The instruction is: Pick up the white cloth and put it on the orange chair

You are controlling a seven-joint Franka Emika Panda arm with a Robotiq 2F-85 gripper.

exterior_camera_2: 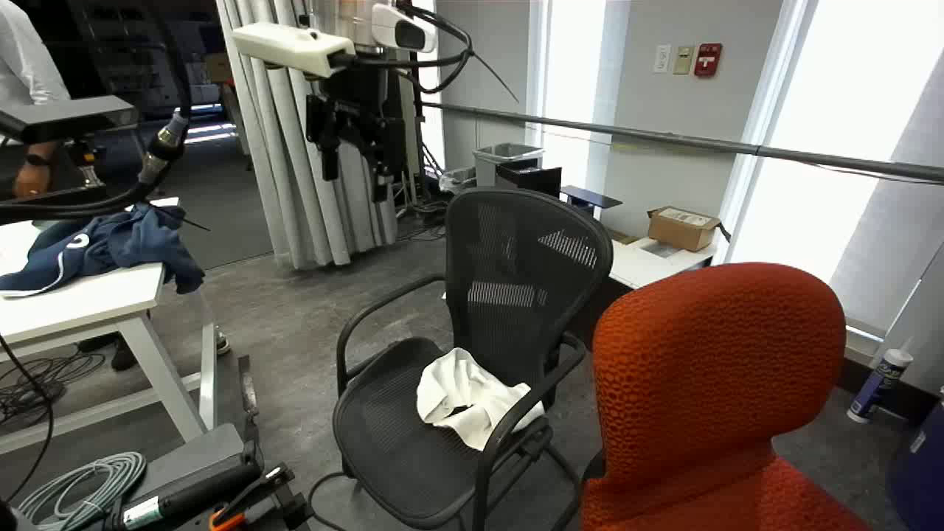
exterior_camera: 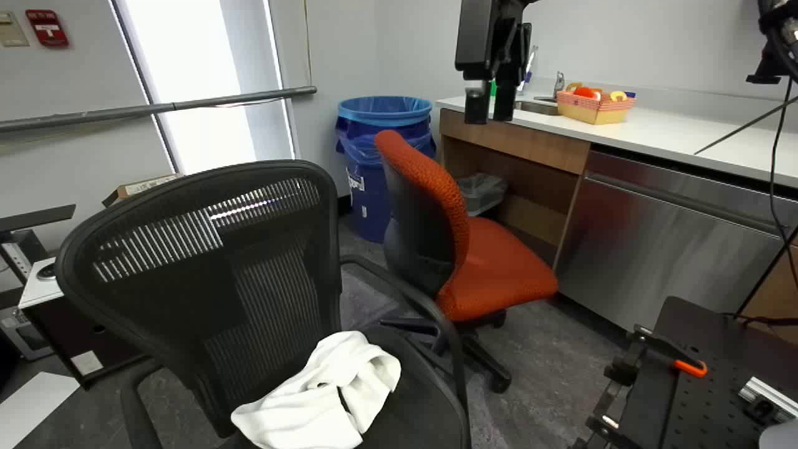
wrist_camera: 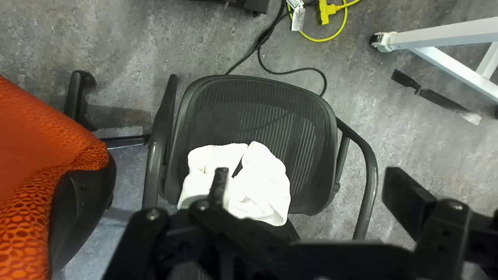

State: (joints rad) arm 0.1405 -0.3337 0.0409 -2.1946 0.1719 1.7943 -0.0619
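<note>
The white cloth lies crumpled on the seat of the black mesh chair; the cloth shows in both exterior views (exterior_camera: 330,390) (exterior_camera_2: 472,398) and in the wrist view (wrist_camera: 260,186). The orange chair stands beside the black chair (exterior_camera: 505,265) (exterior_camera_2: 715,361); part of it shows at the left of the wrist view (wrist_camera: 39,147). My gripper (exterior_camera: 490,111) (exterior_camera_2: 355,181) (wrist_camera: 307,181) is open and empty, high above the chairs and apart from the cloth. In the wrist view one finger covers part of the cloth.
The black mesh chair (exterior_camera: 249,293) (exterior_camera_2: 398,435) has armrests on both sides of its seat. A blue bin (exterior_camera: 380,168) and a counter (exterior_camera: 686,137) with a basket (exterior_camera: 595,107) stand behind the orange chair. A white table (exterior_camera_2: 110,295) stands to one side.
</note>
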